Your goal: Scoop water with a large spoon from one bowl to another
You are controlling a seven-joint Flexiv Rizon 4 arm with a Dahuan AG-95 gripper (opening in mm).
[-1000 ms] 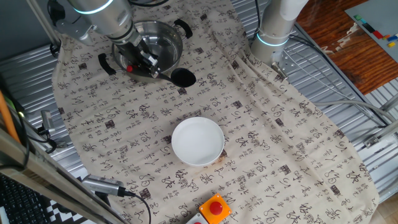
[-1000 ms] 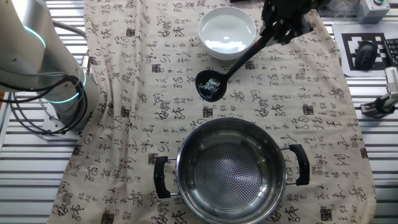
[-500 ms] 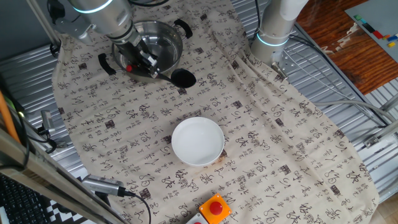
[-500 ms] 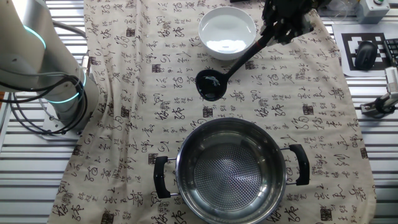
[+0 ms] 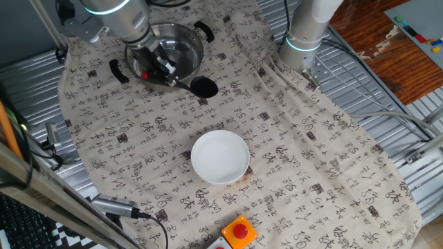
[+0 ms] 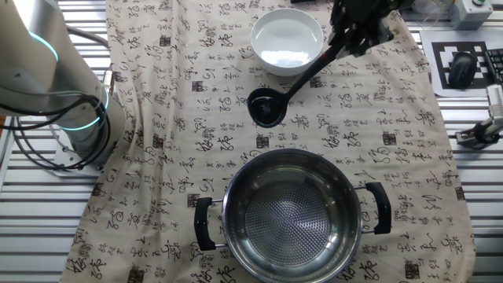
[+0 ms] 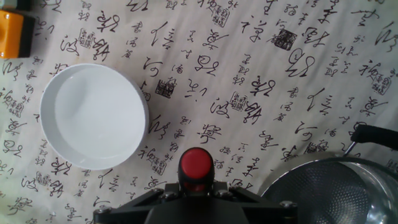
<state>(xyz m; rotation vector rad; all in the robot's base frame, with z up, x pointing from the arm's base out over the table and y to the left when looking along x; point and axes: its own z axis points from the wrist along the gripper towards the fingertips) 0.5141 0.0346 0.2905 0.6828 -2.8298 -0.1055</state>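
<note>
My gripper (image 5: 154, 68) is shut on the upper handle of the black ladle (image 6: 302, 80); it also shows in the other fixed view (image 6: 351, 35). The ladle's round scoop (image 6: 267, 108) hangs over the cloth between the white bowl (image 6: 287, 41) and the steel pot (image 6: 292, 214). In one fixed view the scoop (image 5: 203, 86) is just right of the pot (image 5: 176, 50), and the bowl (image 5: 220, 157) is nearer the front. In the hand view the handle's red end (image 7: 196, 165) sits at the bottom centre, with the bowl (image 7: 93, 116) to the left and the pot (image 7: 339, 191) to the lower right.
A patterned cloth (image 5: 297, 159) covers the table. An orange and red button box (image 5: 237, 233) stands at the front edge, also seen in the hand view (image 7: 13, 34). The second robot's base (image 5: 304, 34) stands at the back right, and shows on the left in the other fixed view (image 6: 55, 86).
The glint in the ladle's scoop has faded. The gripper, ladle, bowl and pot have hardly moved.
</note>
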